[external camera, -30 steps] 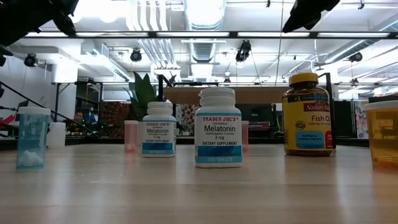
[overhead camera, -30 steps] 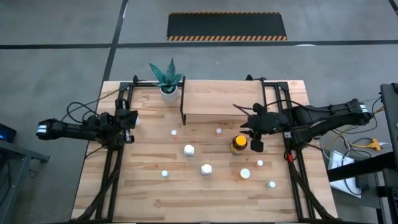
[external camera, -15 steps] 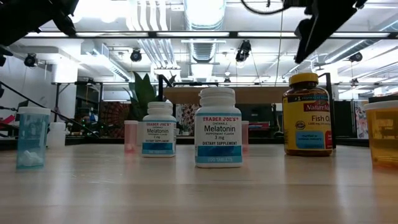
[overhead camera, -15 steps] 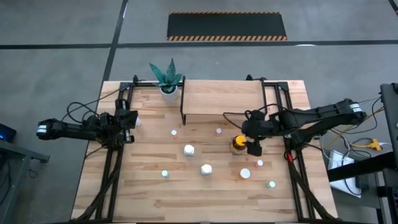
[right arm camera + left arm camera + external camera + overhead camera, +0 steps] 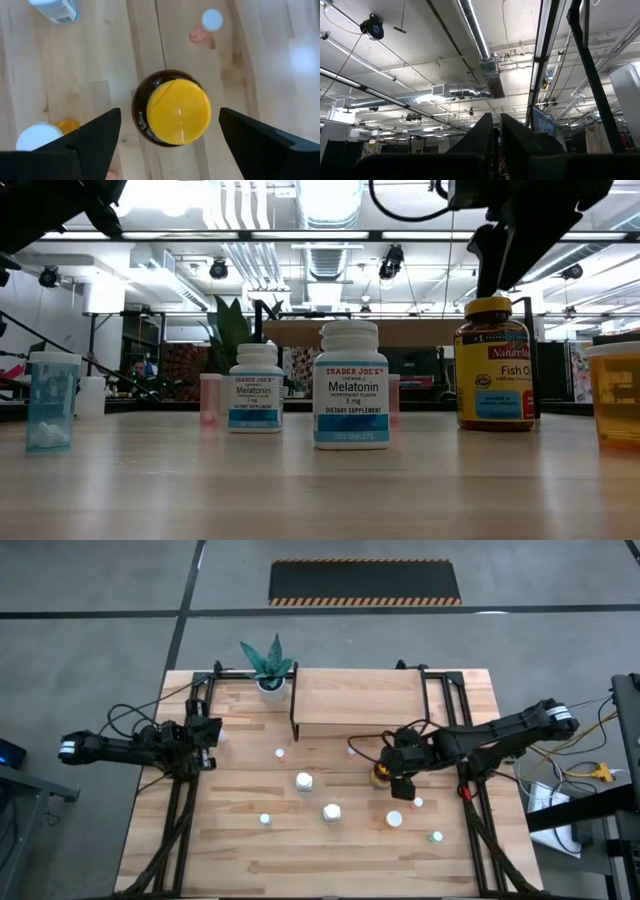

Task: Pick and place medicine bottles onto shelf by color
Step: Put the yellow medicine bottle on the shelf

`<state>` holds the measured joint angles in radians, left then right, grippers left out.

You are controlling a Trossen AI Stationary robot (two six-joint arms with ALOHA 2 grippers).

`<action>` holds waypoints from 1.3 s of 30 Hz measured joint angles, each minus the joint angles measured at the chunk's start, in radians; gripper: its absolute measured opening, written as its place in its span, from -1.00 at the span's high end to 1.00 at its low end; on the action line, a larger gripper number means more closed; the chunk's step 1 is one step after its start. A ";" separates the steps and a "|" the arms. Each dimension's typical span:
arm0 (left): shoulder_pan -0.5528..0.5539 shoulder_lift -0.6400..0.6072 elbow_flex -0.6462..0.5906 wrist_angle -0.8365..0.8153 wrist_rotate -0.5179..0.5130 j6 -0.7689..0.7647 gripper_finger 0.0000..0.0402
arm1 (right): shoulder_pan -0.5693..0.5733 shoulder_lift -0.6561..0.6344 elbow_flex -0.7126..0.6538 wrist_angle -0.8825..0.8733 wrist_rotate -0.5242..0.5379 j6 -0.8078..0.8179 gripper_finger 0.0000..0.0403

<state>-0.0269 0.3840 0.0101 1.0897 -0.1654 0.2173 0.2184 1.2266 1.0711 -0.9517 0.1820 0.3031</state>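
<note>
The amber bottle with the yellow cap [image 5: 177,111] stands upright on the table in front of the shelf [image 5: 355,700]. My right gripper [image 5: 170,114] hangs over it, pointing down and open, one finger on either side of the cap and apart from it. In the low view the gripper [image 5: 515,250] is just above the cap [image 5: 488,305]. Several small bottles stand on the table, with white caps and white [image 5: 303,780], blue-green [image 5: 265,820], pink [image 5: 351,751] and orange [image 5: 280,753] bodies. My left gripper [image 5: 208,730] waits shut at the table's left side, its fingers [image 5: 495,135] pointing up.
A white pot with a green plant [image 5: 268,668] stands at the shelf's far left corner. Black frame legs [image 5: 180,810] [image 5: 478,820] run along both table sides. A white-capped bottle [image 5: 395,819] and a pink one [image 5: 418,803] stand just nearer than the amber bottle.
My right gripper has gone mainly down, from beside the amber bottle to right over its yellow cap. The bottles have stayed where they were.
</note>
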 joint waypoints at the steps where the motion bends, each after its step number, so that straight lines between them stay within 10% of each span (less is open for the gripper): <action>1: 0.000 0.000 0.000 0.000 0.000 0.000 0.90 | 0.000 0.008 0.000 0.000 0.002 0.001 -0.62; 20: 0.000 0.000 -0.001 0.000 0.000 0.000 0.90 | -0.003 0.059 -0.062 0.071 0.046 0.038 -0.61; 31: 0.000 0.000 -0.001 0.000 0.000 0.000 0.90 | -0.002 0.053 -0.063 0.087 0.045 0.050 -0.09; 39: 0.000 0.000 -0.001 0.000 0.000 0.000 0.90 | -0.003 0.059 -0.003 0.069 -0.018 0.087 -0.07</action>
<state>-0.0265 0.3840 0.0090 1.0900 -0.1654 0.2172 0.2153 1.2854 1.0679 -0.8825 0.1635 0.3900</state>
